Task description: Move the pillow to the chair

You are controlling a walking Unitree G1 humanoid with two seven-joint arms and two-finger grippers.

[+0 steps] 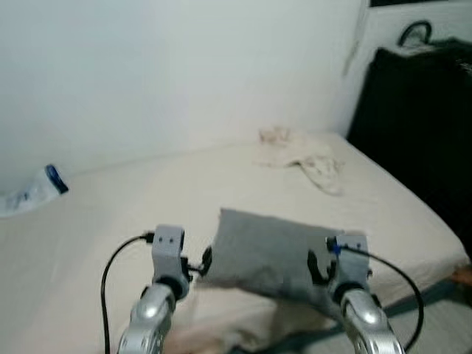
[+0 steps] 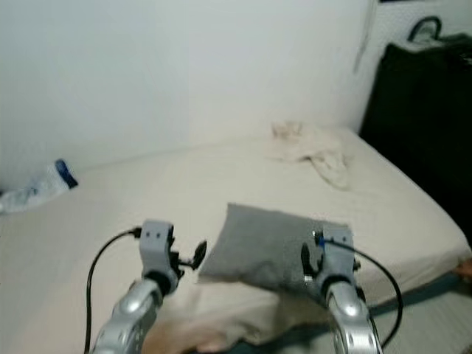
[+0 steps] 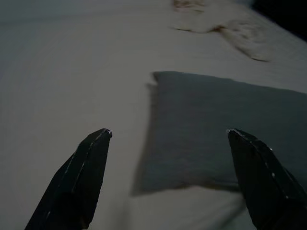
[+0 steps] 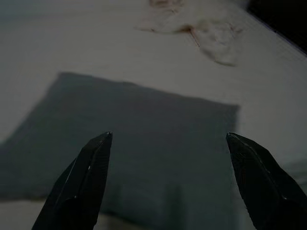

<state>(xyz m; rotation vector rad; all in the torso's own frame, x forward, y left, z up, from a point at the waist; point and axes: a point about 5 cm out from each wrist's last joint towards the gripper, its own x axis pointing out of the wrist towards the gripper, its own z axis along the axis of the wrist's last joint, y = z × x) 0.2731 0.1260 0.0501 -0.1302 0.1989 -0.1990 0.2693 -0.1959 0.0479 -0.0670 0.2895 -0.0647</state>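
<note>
Grey pillow (image 1: 269, 252), one; two grippers

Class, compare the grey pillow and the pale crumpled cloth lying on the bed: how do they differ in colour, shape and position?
The pillow is grey; the cloth is cream. The pillow is a smooth, flat rectangle; the cloth is crumpled and shapeless. The pillow lies near the bed's front edge, between the left gripper and the right gripper; the cloth lies farther back, near the wall. Both rest on the bed.
</note>
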